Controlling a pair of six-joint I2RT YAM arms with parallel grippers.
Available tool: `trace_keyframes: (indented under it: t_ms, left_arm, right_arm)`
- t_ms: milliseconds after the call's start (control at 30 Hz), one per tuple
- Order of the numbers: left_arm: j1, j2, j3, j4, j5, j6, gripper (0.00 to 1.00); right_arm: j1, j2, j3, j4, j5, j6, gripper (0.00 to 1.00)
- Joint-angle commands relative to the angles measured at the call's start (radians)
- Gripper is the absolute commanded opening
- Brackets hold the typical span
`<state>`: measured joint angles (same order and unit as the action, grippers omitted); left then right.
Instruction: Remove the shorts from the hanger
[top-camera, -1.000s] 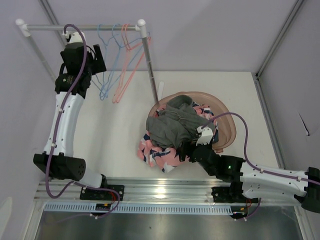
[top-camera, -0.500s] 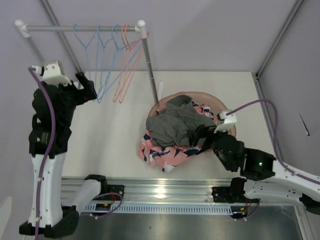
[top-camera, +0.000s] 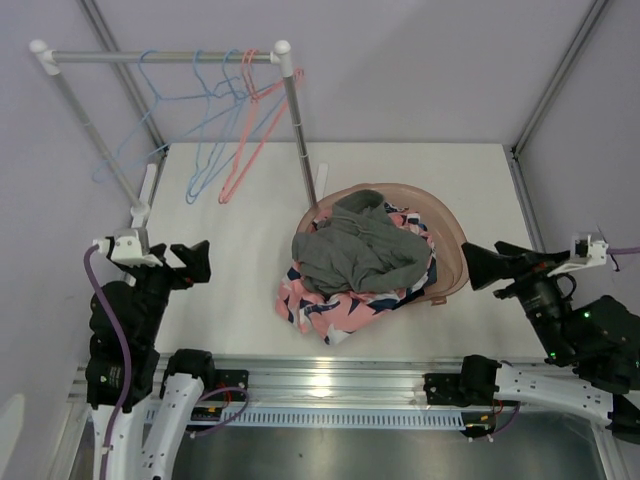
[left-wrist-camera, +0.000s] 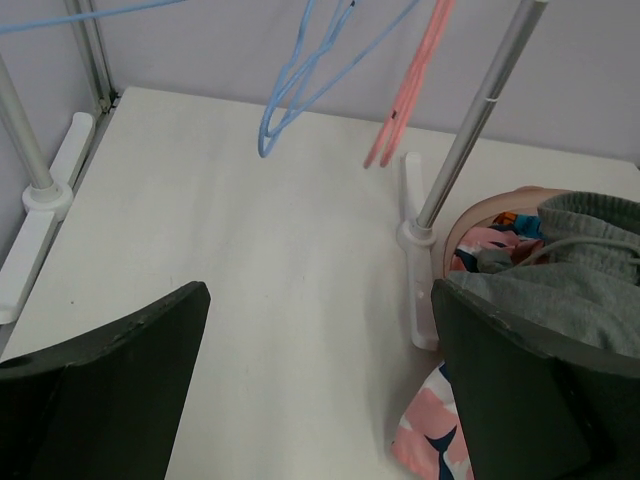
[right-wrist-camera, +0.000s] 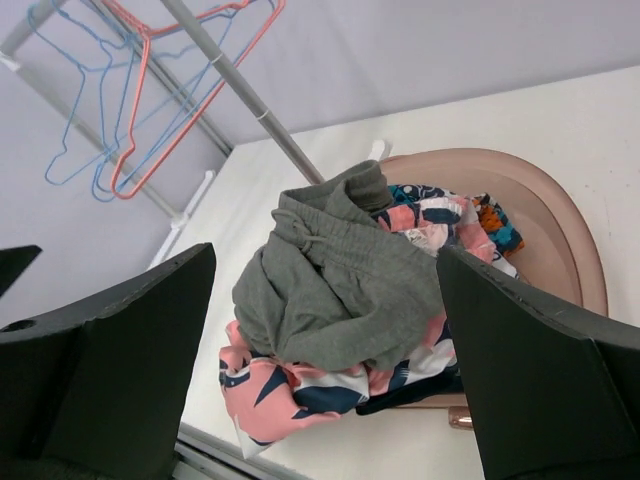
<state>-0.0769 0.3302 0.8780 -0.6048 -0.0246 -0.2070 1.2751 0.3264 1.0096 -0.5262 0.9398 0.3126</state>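
Grey shorts (top-camera: 360, 250) lie on top of a pile of patterned clothes in a pink basket (top-camera: 455, 250); they also show in the right wrist view (right-wrist-camera: 340, 280) and at the right edge of the left wrist view (left-wrist-camera: 580, 280). Bare blue hangers (top-camera: 190, 110) and pink hangers (top-camera: 250, 120) hang on the rail (top-camera: 160, 56); nothing hangs on them. My left gripper (top-camera: 190, 262) is open and empty at the near left. My right gripper (top-camera: 480, 265) is open and empty, right of the basket.
The rack's upright pole (top-camera: 298, 130) and white foot (top-camera: 320, 185) stand just behind the basket. A second foot (top-camera: 145, 195) stands at the left. A pink-and-navy garment (top-camera: 320, 305) spills over the basket's front onto the table.
Both arms have pulled back toward their bases: the left came down from the rail to the near left, the right drew away from the pile to the right. The hangers swing.
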Motion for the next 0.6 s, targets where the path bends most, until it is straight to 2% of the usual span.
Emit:
trace_keyframes:
  t_ms: [0, 167, 567]
  left_arm:
    - [-0.009, -0.032, -0.072, 0.059, 0.025, -0.014, 0.99]
    - [-0.038, -0.095, -0.108, 0.05, -0.056, -0.032, 0.99]
    - [-0.06, -0.097, -0.137, 0.053, -0.074, -0.04, 0.99]
  right_arm:
    - [0.001, -0.056, -0.037, -0.05, 0.039, -0.023, 0.99]
    - [0.006, -0.095, -0.037, -0.204, 0.079, 0.083, 0.99]
    - [0.053, -0.148, -0.075, -0.192, 0.122, 0.112, 0.99]
